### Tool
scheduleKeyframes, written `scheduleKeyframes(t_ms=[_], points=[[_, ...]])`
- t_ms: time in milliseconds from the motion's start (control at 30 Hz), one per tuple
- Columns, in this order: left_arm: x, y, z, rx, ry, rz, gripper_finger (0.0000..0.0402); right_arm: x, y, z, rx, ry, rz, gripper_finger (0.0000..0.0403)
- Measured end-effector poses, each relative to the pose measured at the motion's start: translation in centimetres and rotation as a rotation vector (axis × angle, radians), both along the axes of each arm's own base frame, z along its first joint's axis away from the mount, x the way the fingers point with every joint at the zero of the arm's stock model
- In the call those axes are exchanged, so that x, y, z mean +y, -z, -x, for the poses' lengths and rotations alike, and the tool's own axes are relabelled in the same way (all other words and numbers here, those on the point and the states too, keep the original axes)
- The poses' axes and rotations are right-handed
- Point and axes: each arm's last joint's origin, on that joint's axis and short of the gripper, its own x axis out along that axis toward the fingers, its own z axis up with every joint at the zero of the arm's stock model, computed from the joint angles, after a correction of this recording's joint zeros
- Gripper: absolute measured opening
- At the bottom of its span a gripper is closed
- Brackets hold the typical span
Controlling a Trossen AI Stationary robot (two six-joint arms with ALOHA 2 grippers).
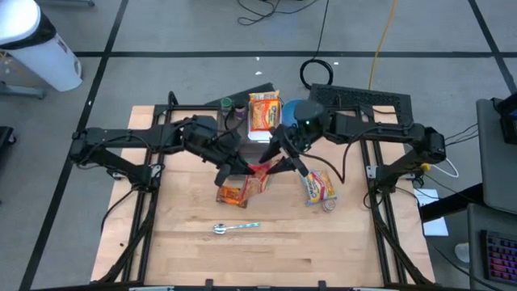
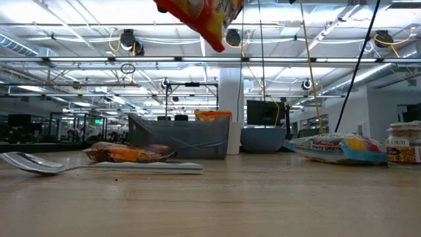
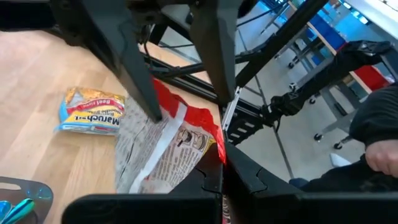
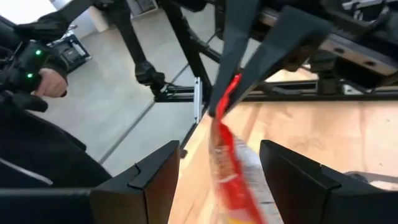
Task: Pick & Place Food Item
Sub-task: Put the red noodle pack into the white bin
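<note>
Red and orange, the noodle packet (image 1: 246, 186) you are working with hangs above the middle of the wooden table (image 1: 266, 250), clear of the boards; in the low view only its lower end (image 2: 200, 16) shows, up at the top edge. Your left gripper (image 1: 240, 171) has its fingers pinched shut on the packet's red upper edge (image 3: 180, 115). Your right gripper (image 1: 283, 162) sits just beside it, facing the packet, with its fingers (image 4: 308, 180) standing apart on either side of the packet (image 4: 233, 168) and not touching it.

On the table, a second noodle packet (image 1: 318, 187) lies towards your right arm's side, and a spoon (image 1: 234, 228) lies nearer the front edge. At the back stand a grey bin (image 2: 177, 138) holding another packet (image 1: 264, 111), and a blue bowl (image 2: 263, 138) beside it. A person's hand (image 4: 50, 81) shows beyond the table.
</note>
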Motion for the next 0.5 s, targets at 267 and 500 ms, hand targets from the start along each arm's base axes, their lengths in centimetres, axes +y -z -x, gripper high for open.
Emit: scheduleKeyframes(t_ms=[267, 500], points=[[0.03, -0.01, -0.01, 0.0, -0.006, 0.002, 0.0002, 0.4, 0.0, -0.04, -0.005, -0.01, 0.009, 0.0204], [0.03, -0.06, -0.03, -0.006, -0.007, 0.003, 0.0003, 0.39, 0.1, -0.02, -0.002, -0.009, 0.022, 0.0151]])
